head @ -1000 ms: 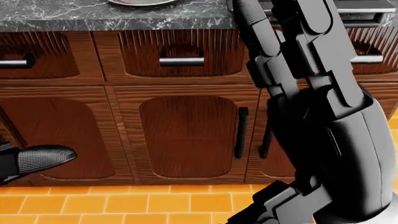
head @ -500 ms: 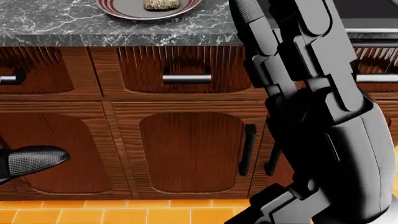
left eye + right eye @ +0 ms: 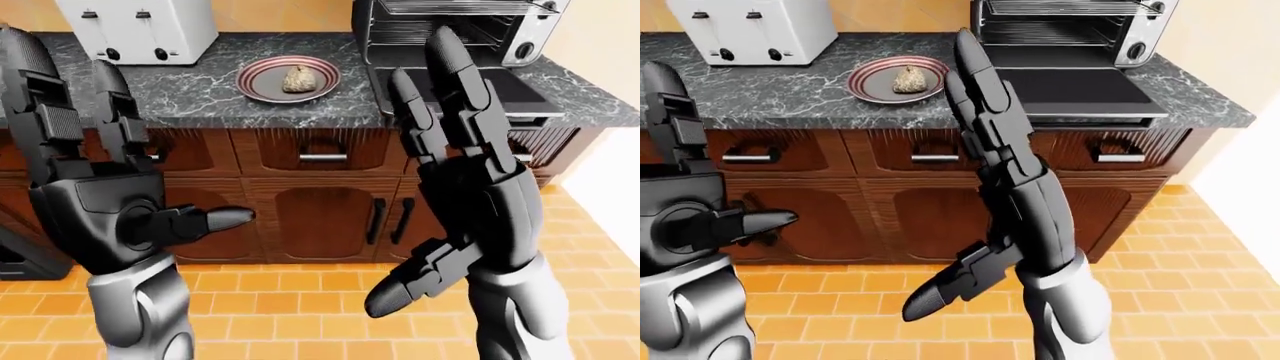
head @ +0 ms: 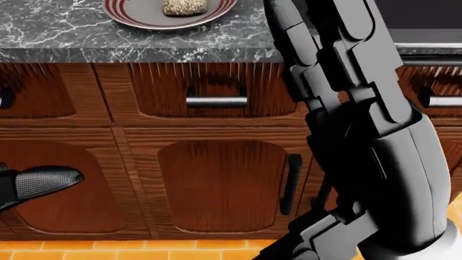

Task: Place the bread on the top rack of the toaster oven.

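Dark grey marble surface (image 3: 200,90) with white veining. On it, a grey plate (image 3: 262,84) ringed in dark red stripes, carrying tan, speckled bread (image 3: 299,78). A white toaster (image 3: 140,28) with black knobs, a silver oven (image 3: 1070,30) with a black door. Cabinets (image 3: 320,210) are reddish-brown wood grain, with black handles. Floor (image 3: 280,300) is orange tile. Both hands, left (image 3: 110,202) and right (image 3: 470,180), are matte black, their fingers (image 4: 43,184) finely textured at the tips.

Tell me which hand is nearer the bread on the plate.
Right. The right hand rises just right of the bread, fingers open; the left hand rises far left, also open.
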